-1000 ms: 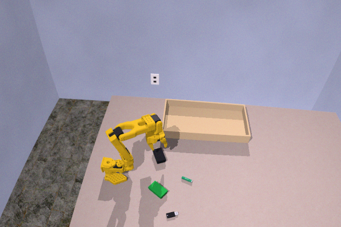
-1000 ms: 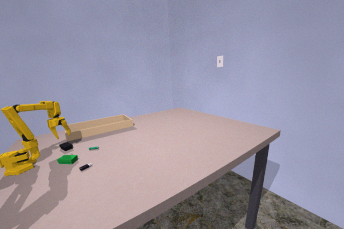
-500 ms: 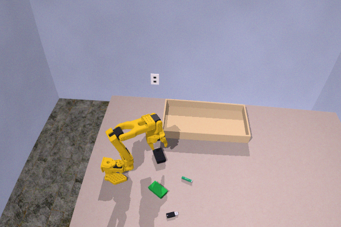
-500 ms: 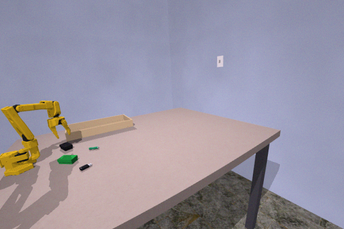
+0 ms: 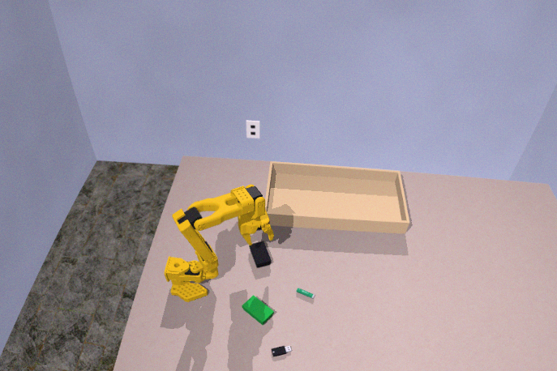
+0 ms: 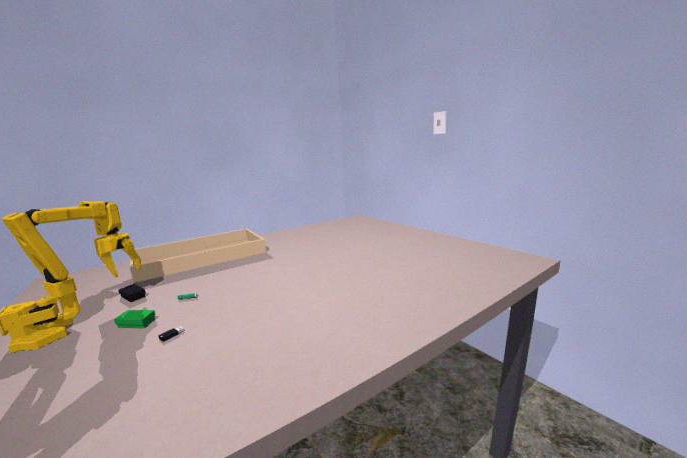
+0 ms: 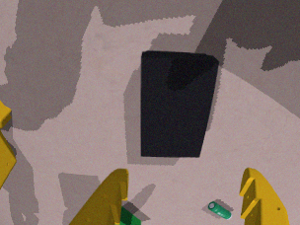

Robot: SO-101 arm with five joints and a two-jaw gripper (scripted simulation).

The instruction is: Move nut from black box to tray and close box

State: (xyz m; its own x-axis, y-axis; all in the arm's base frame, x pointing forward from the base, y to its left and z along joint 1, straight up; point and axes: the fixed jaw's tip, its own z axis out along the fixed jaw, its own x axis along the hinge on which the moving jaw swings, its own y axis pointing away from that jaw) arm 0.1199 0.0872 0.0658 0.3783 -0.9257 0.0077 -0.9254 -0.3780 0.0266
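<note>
The black box [image 5: 259, 253] lies closed on the table, a little in front of the tray's near left corner; it also shows in the exterior view [image 6: 131, 292] and in the wrist view [image 7: 177, 104]. My gripper [image 5: 259, 238] hangs above the box, pointing down, fingers apart with nothing between them; it also shows in the exterior view [image 6: 122, 263] and in the wrist view [image 7: 187, 215]. The wooden tray [image 5: 336, 197] stands behind the box and looks empty. The nut is hidden.
A green box [image 5: 258, 309] lies in front of the black box. A small green cylinder [image 5: 306, 292] lies to its right. A black USB stick [image 5: 281, 350] lies nearer the table's front. The arm's base [image 5: 186, 275] stands at the left edge.
</note>
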